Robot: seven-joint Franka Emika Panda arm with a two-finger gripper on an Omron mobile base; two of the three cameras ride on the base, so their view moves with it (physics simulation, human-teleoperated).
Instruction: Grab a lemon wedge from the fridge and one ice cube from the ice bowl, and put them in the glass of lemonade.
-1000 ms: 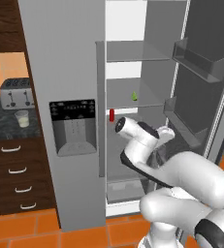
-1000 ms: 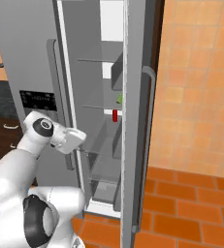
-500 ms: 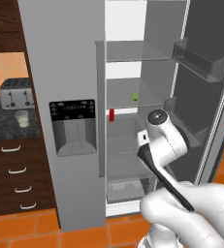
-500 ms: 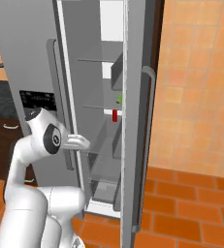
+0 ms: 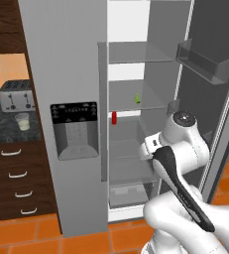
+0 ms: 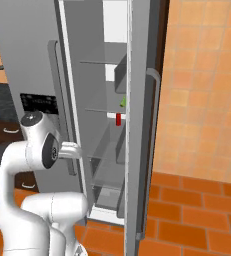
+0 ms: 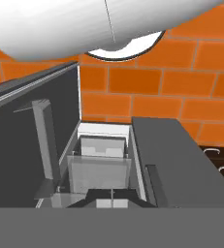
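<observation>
Fridge stands with its right door swung wide, and there's the lemon wedge on a middle shelf, far inside, a small red item just below and to its left. The arm folds low before the opening, fingers clenched on nothing. The glass of lemonade waits by the toaster at left.
</observation>
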